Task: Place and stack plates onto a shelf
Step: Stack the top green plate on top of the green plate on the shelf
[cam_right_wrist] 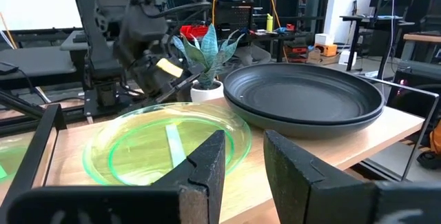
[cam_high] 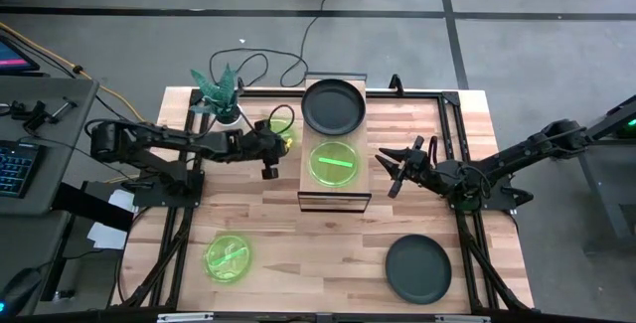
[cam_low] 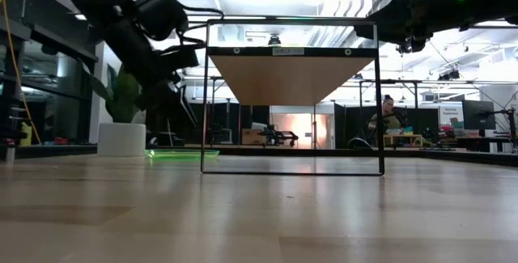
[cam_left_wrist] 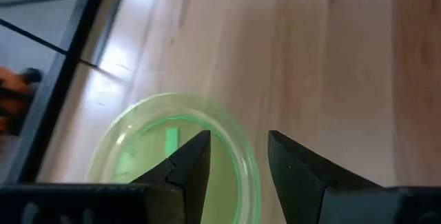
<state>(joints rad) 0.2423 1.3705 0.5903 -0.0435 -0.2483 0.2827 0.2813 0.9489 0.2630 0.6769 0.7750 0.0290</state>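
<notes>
Light wood is the surface of the long rectangular shelf (cam_high: 335, 186) on its thin black frame, standing mid-desk, and it already carries part of the load: at its far end a matte dark grey round plate with a raised rim (cam_high: 333, 105), which in the right wrist view looks like two dark plates stacked, and beside it a translucent neon green round plate (cam_high: 335, 162) nearer the front end. Three plates lie off the shelf on the wooden desk (cam_high: 298, 253): a second green plate (cam_high: 228, 258) near the front left, a dark grey plate (cam_high: 418, 267) near the front right, and a third green plate (cam_left_wrist: 180, 155) just left of the shelf by the white pot with a green plant (cam_high: 225, 104). The left gripper (cam_left_wrist: 238, 165) hangs right over that third plate, jaws apart and empty, one fingertip to each side of its rim in the wrist view, so picking it up looks like the step in hand. The right gripper (cam_high: 396, 167) waits just beside the shelf's right edge, jaws parted with nothing between them. By this reading about half the job is done; three plates remain to be lifted and stacked.
</notes>
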